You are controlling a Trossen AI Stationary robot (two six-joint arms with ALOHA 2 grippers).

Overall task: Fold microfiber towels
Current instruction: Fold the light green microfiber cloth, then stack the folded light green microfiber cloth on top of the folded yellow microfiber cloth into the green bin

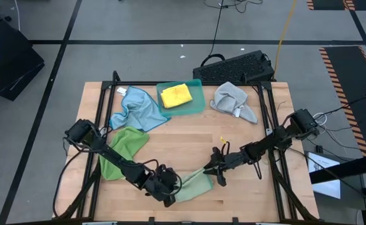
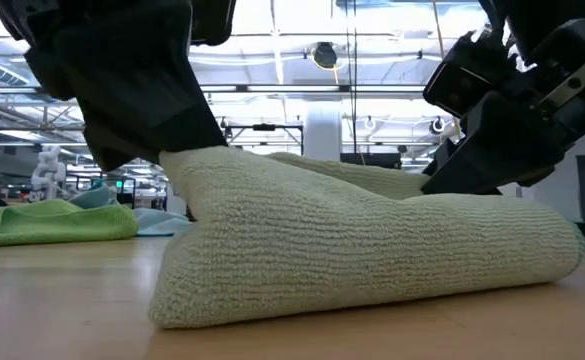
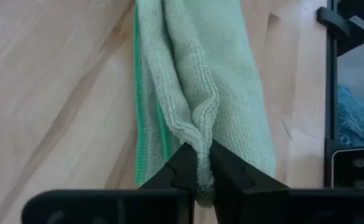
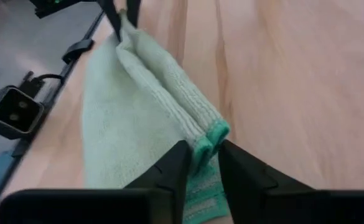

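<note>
The wooden table (image 1: pixel 189 134) carried the whole scene, its black frame running along the edges, with a black case (image 1: pixel 236 67) lying on the floor just past the far edge. Both dark arms reached in toward the near middle of the table, the left arm (image 1: pixel 117 159) crossing from the left side and the right arm (image 1: pixel 276 142) from the right. Between them lay a pale green microfiber towel (image 1: pixel 195 185), folded over into a long narrow band near the table's front edge. The left gripper (image 3: pixel 197 180) sat at one end of this band, its jaws drawn close with a thin ridge of the pale cloth pinched between them. The right gripper (image 4: pixel 201 155) sat at the opposite end, its jaws slightly parted around the doubled, bright-green-hemmed corner, which stood between the fingers; whether they pressed it I could not tell. A second, brighter green towel (image 1: pixel 121 150) lay crumpled on the left side under the left arm, and a light blue towel (image 1: pixel 136 109) lay bunched just beyond it. A teal plastic tray (image 1: pixel 195 103) stood at the far middle and held a folded yellow towel (image 1: pixel 176 95). A grey towel (image 1: pixel 233 101) lay heaped to the right of the tray, apart from it.
</note>
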